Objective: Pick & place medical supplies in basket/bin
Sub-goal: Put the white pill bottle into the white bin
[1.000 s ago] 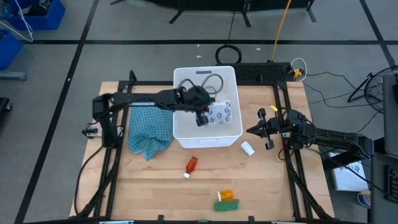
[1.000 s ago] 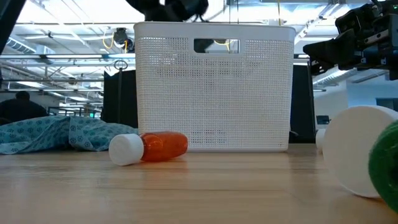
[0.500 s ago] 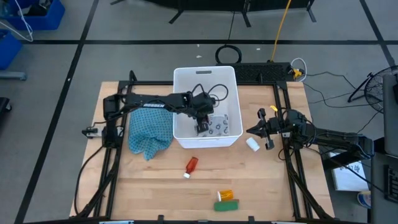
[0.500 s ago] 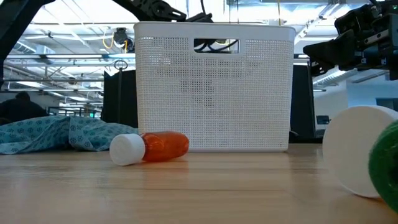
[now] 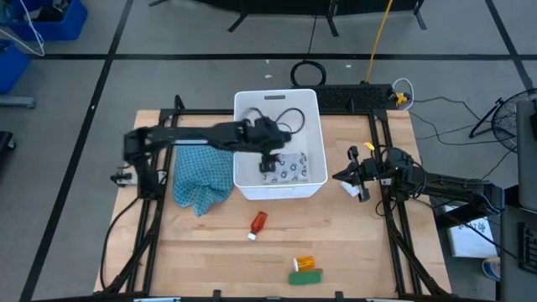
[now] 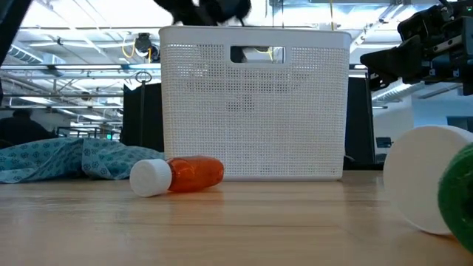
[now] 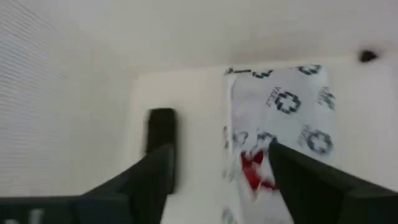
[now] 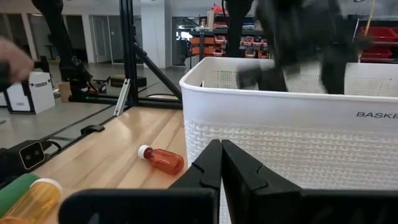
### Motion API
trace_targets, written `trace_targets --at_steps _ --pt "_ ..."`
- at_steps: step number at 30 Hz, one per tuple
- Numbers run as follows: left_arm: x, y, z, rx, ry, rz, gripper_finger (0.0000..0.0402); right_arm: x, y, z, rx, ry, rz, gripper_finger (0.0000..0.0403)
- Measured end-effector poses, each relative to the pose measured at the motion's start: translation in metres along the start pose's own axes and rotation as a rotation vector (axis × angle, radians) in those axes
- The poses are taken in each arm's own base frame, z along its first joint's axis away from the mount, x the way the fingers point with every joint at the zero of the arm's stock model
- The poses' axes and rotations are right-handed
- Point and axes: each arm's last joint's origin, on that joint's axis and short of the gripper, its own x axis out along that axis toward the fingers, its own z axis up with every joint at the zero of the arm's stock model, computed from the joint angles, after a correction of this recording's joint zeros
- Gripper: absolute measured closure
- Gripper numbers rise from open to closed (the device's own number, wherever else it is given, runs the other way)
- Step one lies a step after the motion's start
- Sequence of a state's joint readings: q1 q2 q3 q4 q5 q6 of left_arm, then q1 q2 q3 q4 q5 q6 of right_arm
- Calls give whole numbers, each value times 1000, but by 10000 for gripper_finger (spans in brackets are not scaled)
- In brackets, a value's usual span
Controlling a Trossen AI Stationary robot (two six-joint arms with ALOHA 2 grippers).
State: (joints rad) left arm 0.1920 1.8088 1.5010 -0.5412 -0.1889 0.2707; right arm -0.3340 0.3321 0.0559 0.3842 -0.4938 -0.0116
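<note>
Reaching over the white tub (image 5: 238, 180), the left end effector (image 5: 268, 158) hangs inside it w/ fingers spread, holding nothing. Left wrist view shows the white pouch (image 7: 277, 134) flat on the tub floor, printed w/ dark crosses and small text too blurred to read, plus a red mark; a small black packet (image 7: 161, 129) lies beside it, apart. Right wrist view alone shows writing on the tub wall: "BASKE", cut off at the edge. On the desk (image 5: 210, 252), in front of the tub: red bottle (image 5: 258, 224) w/ white cap on its side, then orange vial (image 5: 303, 262) touching green packet (image 5: 305, 275) near the front edge. Teal cloth (image 5: 201, 178) lies left of the tub. White cylinder (image 6: 421, 177) looms close in low view; from above it's plainly the orange vial's cap. The right end effector waits right of the tub, fingers pressed together, empty.
</note>
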Motion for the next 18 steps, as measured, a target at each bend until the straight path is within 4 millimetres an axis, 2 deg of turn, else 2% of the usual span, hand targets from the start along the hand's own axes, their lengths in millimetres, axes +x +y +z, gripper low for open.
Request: trace_targets --at_steps 3,5,7,10,14,17,18 --pt "-57 1 16 63 -135 18 91 0 0 0 -1 -2 -1 403" --pt "-101 0 19 102 -228 26 86 0 0 0 -2 -3 -1 403" --pt "-141 -1 14 144 -279 22 99 0 0 1 -3 -6 -2 403" --pt "-188 -4 -6 190 -287 -32 154 0 0 1 -4 -7 -3 403" --pt "-216 -8 -45 141 -290 -61 269 0 0 2 -10 -15 -4 403" --pt "-217 -11 -78 98 -296 -37 366 0 -1 3 -20 -33 -28 403" --pt "-214 -12 -89 76 -295 -31 383 0 -1 4 -26 -40 -31 403"
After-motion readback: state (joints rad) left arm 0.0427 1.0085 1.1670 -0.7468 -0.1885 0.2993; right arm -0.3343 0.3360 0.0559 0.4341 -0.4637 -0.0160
